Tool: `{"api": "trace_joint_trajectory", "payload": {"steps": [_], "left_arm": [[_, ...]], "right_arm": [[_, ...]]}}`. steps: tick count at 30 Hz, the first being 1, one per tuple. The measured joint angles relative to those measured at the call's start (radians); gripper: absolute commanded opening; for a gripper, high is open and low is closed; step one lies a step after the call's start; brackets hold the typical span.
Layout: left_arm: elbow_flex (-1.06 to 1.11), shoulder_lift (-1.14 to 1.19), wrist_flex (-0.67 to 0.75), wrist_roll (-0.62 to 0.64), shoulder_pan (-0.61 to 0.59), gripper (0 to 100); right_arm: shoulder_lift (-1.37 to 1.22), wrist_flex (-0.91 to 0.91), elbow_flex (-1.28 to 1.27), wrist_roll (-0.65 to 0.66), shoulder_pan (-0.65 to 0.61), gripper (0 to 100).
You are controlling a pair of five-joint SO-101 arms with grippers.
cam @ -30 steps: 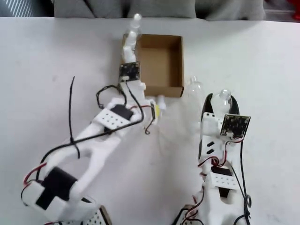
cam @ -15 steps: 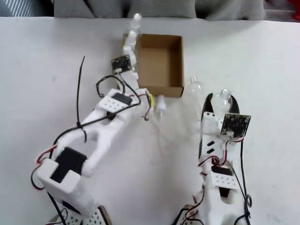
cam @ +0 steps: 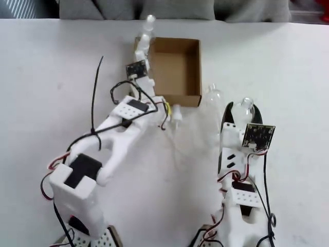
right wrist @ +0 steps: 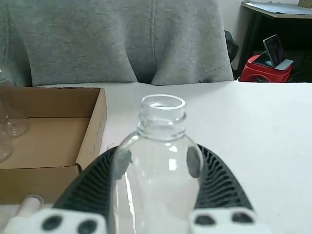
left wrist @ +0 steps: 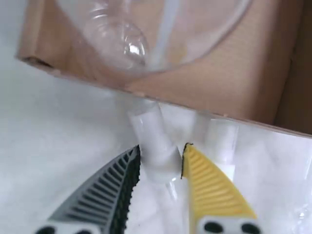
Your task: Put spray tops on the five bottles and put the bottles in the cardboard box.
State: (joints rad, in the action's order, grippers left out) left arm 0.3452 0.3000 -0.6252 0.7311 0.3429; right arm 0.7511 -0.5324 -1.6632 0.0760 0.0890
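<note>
Left: the left gripper [left wrist: 161,147] had its grey and yellow jaws drawn narrowly together on the spray top [left wrist: 155,148]. The top sat between their tips, touching both, just outside the near wall of the box [cam: 177,67]. Right, beyond the front right corner of the box: the right gripper [right wrist: 157,152] had its black jaws parted only as wide as the uncapped bottle [right wrist: 158,136], which stood upright between them over the table [cam: 51,62], clasped at the shoulder on both sides, its open neck rising above the fingertips.
</note>
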Motion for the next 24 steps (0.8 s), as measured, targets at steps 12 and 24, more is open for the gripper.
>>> {"api": "trace_joint_trajectory", "payload": {"steps": [12, 24], "left_arm": [[-0.003, 0.006, -0.04, 0.041, 0.0, 24], [-0.005, 0.017, -0.04, 0.041, 0.002, 14]], "right_arm": [[0.0, 0.006, 0.0, 0.0, 0.0, 1.6], [0.0, 0.006, 0.0, 0.0, 0.0, 1.6]]}}
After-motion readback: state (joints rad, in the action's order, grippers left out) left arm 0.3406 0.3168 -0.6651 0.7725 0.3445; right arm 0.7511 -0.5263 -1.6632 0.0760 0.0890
